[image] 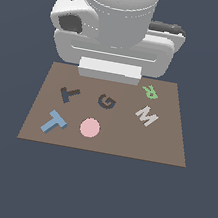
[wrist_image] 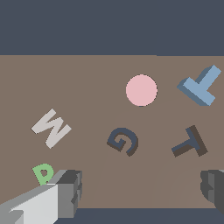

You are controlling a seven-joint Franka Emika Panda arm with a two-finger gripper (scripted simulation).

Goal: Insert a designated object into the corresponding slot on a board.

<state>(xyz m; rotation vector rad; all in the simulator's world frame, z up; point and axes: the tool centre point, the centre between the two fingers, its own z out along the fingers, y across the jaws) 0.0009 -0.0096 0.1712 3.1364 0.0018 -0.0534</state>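
Still early: nothing inserted yet. Scanning the exterior view left to right across the large flat brown rectangular board (image: 176, 143): small flat light-blue T-shaped block (image: 54, 121) lying loose near the left front corner, untouched; just behind it, dark navy T-shaped recess (image: 69, 94), vacant. Then pink round disc (image: 90, 127), dark G-shaped recess (image: 107, 101), grey-white M (image: 147, 116), green R (image: 150, 92). Gripper (wrist_image: 142, 192) spread wide, holding nothing, hovering high above board. Remaining, by estimate: approach, grasp, carry, align, seat.
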